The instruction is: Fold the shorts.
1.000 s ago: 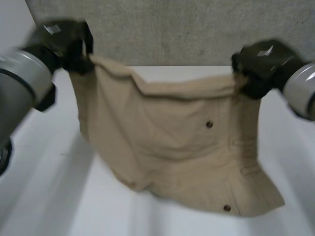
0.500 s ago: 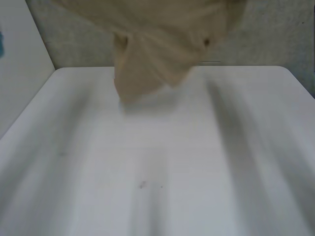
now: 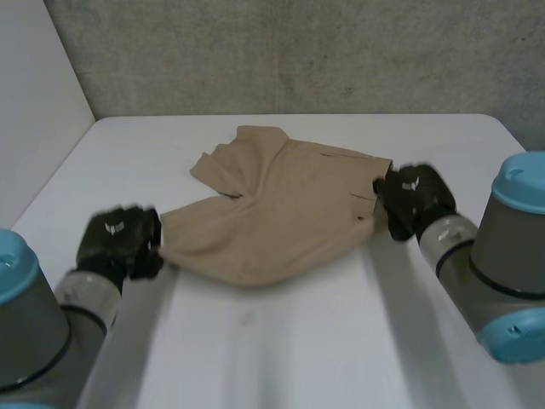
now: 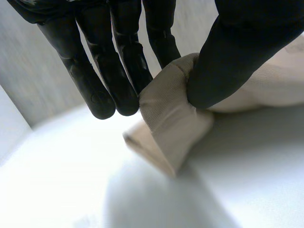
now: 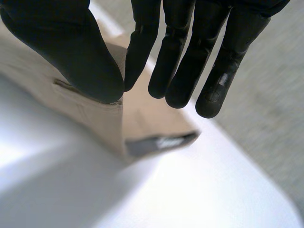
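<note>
Tan shorts (image 3: 281, 204) lie crumpled but mostly flat on the white table (image 3: 341, 341), toward the far middle, one leg folded over at the far left. Left hand (image 3: 119, 243) is at the near-left corner of the cloth; the wrist view shows a fold of the edge pinched between thumb and fingers (image 4: 123, 80). Right hand (image 3: 413, 200) is at the right-side corner, the thumb on one face of the cloth and the fingers (image 5: 175, 71) behind it, gripping the edge. Both hands are low, near the tabletop.
</note>
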You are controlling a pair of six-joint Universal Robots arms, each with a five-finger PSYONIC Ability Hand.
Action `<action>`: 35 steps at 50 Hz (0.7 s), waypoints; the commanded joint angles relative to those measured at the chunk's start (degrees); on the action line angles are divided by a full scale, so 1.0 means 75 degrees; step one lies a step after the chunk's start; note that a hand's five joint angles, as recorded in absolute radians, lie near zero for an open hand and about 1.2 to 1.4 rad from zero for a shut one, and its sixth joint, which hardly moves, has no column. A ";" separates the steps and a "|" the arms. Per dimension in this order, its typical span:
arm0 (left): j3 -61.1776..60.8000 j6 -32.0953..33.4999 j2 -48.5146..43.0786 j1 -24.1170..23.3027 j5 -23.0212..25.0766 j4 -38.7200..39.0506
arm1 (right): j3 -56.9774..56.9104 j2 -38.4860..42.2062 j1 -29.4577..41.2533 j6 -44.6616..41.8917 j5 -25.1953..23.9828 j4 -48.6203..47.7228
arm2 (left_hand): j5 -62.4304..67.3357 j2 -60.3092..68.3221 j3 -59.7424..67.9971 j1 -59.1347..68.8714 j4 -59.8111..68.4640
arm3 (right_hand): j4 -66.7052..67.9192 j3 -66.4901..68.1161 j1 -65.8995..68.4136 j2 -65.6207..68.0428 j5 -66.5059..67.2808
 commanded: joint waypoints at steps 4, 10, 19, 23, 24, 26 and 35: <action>-0.0166 -0.0019 0.0322 -0.0192 0.0252 -0.1608 | 0.0775 -0.0716 -0.0148 -0.0066 -0.0129 0.1465 | 0.1975 0.1509 0.1553 0.1811 0.1507 | 0.1561 0.1630 0.3118 0.1631 0.1806; -0.0190 -0.0007 0.0896 -0.0367 0.0311 -0.2344 | 0.1478 -0.1478 -0.0288 -0.0417 -0.0551 0.1899 | 0.1975 0.1509 0.1553 0.1811 0.1507 | 0.1561 0.1630 0.3118 0.1631 0.1806; -0.0003 0.0355 0.2501 -0.1059 0.0358 -0.4594 | 0.2087 -0.2743 -0.0697 -0.1751 -0.0669 0.4264 | 0.1975 0.1509 0.1553 0.1811 0.1507 | 0.1561 0.1630 0.3118 0.1631 0.1806; 0.0173 0.0824 0.3567 -0.1200 0.0662 -0.5755 | 0.2451 -0.3973 -0.1389 -0.2818 -0.0762 0.5683 | 0.1975 0.1509 0.1553 0.1811 0.1507 | 0.1561 0.1630 0.3118 0.1631 0.1806; 0.0231 0.0883 0.3755 -0.1200 0.0779 -0.5931 | 0.2475 -0.4196 -0.1529 -0.2971 -0.0832 0.5859 | 0.1975 0.1509 0.1553 0.1811 0.1507 | 0.1561 0.1630 0.3118 0.1631 0.1806; 0.0442 0.0953 0.4246 -0.1130 0.1141 -0.6305 | 0.2463 -0.4724 -0.1998 -0.3206 -0.1323 0.6048 | 0.1975 0.1509 0.1553 0.1811 0.1507 | 0.1561 0.1630 0.3118 0.1631 0.1806; 0.0619 0.0942 0.4367 0.0135 0.1846 -0.5910 | 0.2638 -0.4960 -0.2750 -0.2319 -0.3749 0.5101 | 0.1975 0.1509 0.1553 0.1811 0.1507 | -0.3431 -0.3363 -0.1874 -0.3361 -0.3186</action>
